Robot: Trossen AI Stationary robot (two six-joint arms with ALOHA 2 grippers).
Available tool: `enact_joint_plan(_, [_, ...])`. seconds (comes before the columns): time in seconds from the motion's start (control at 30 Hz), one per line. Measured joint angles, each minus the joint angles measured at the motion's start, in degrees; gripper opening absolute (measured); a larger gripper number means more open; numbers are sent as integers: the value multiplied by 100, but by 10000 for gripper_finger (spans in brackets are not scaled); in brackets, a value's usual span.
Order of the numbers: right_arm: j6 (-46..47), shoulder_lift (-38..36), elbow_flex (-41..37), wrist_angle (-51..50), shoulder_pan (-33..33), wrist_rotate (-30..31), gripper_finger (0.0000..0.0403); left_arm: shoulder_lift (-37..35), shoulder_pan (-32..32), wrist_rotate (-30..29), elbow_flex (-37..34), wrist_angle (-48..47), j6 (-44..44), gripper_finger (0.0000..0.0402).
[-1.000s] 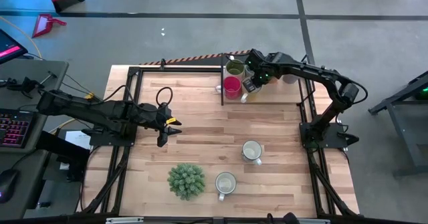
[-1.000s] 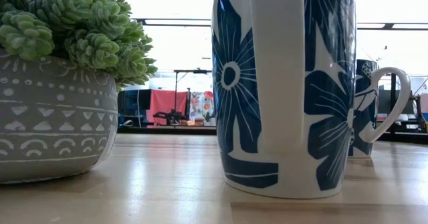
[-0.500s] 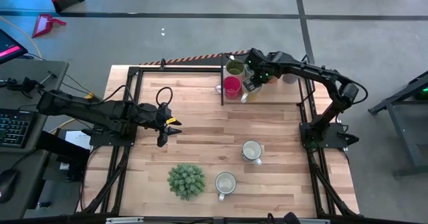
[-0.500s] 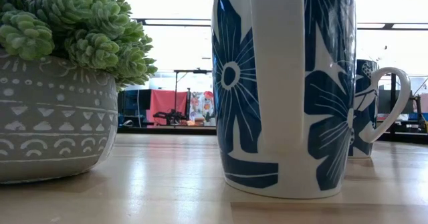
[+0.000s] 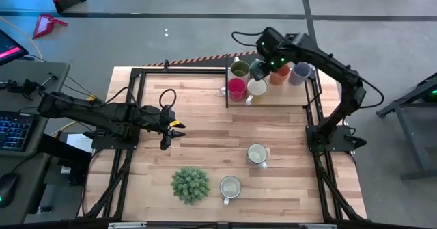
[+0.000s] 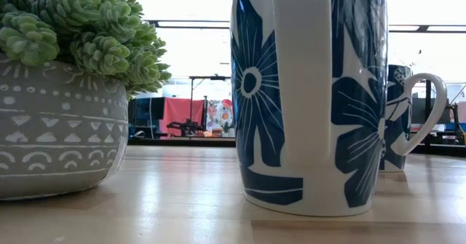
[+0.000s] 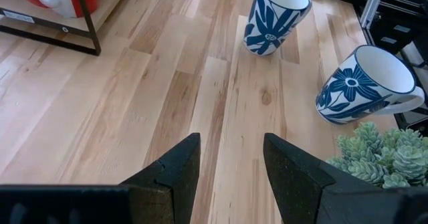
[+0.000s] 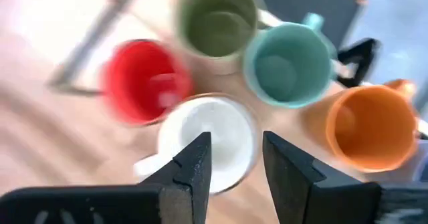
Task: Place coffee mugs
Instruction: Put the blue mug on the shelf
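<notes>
**Operator:** Where do the mugs stand?

**Technician:** Reference landmark: the black-framed wooden tray [image 5: 273,100] at the table's far edge. On it sit six mugs: the plain white ceramic mug [image 5: 257,87] at the tray's near side, the red glazed mug [image 5: 236,87] beside it, the olive green mug [image 5: 239,69] behind the red one, the teal green mug [image 8: 289,63] partly under the arm, then the orange mug [image 5: 278,75] and the blue-grey mug [image 5: 301,72] further along. Two white mugs with blue flower print [image 5: 257,154] [image 5: 229,186] stand well off the tray, near the spiky green potted plant [image 5: 190,184].

**Operator:** Gripper condition?

**Technician:** The right gripper [image 8: 235,158] hangs above the white mug, fingers spread, holding nothing. The left gripper [image 7: 229,164] waits at mid-table, well apart from the tray, fingers likewise spread and empty.

**Operator:** Failure modes?

**Technician:** Judged likely: the tray mugs stand close together. A sideways sweep at low height could catch a rim or a handle and tip a neighbouring mug. The tray's remaining free space looks tight for two more.
</notes>
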Motion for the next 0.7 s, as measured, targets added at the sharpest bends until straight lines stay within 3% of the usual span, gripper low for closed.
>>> enact_joint_plan(0.13, [-44,0,730,-581,227,-383,113,2,0,-19,0,0,4,152])
enact_joint_plan(0.3, [-40,0,1297,-1412,612,-415,113,2,0,-198,0,4,93,152])
enact_joint_plan(0.7, [82,-269,883,-1354,2288,-638,113,0,2,-212,0,373,151,152])
